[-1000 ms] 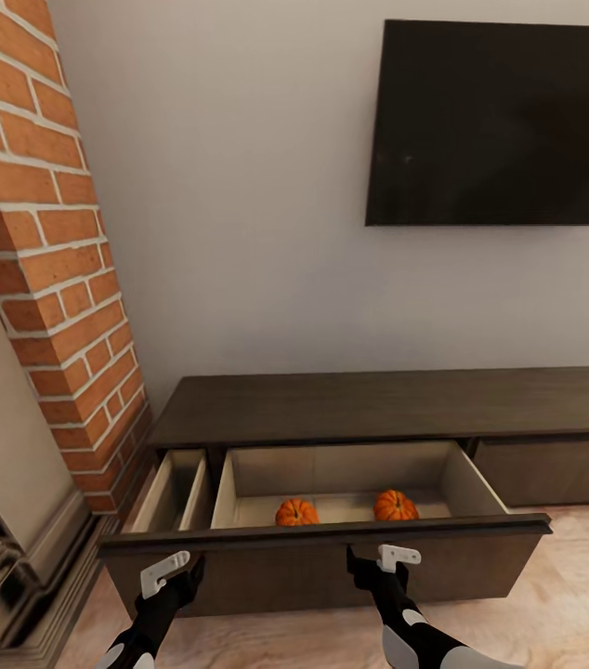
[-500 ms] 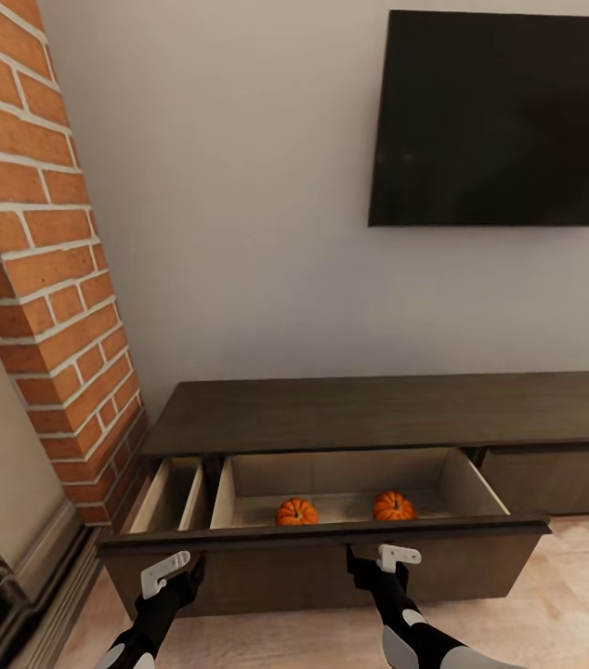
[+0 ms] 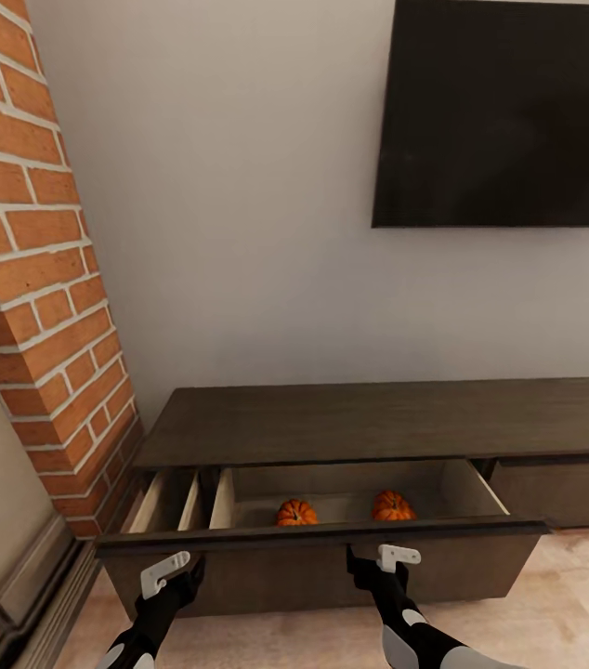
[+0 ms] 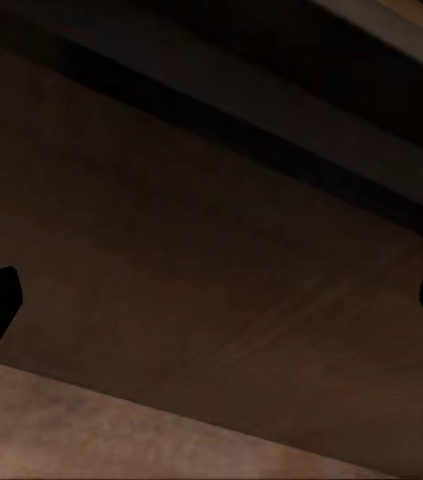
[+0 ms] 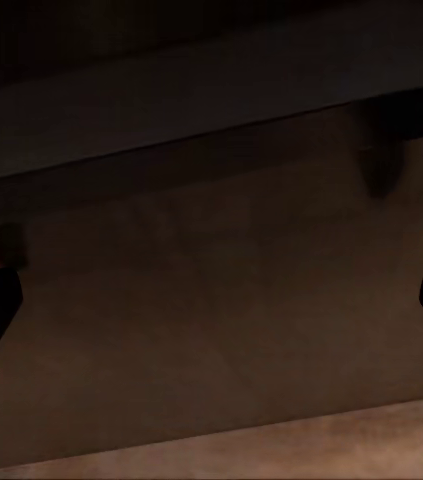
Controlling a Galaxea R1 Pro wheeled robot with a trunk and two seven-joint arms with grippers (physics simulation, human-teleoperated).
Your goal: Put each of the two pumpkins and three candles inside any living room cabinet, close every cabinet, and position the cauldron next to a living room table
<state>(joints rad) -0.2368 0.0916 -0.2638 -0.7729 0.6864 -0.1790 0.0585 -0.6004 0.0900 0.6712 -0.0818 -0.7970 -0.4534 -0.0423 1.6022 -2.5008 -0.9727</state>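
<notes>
Pushing on the drawer front, the left tool and right tool look spread and empty. Both pumpkins sit inside the cabinet. Uneven pressure could skew and jam the drawer.

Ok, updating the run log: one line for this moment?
cabinet drawer open | pumpkins inside | left gripper, right gripper open, at drawer front

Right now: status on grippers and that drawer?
Left gripper and right gripper open, empty, at the drawer front. Both pumpkins inside the open drawer. No candles seen there.
</notes>
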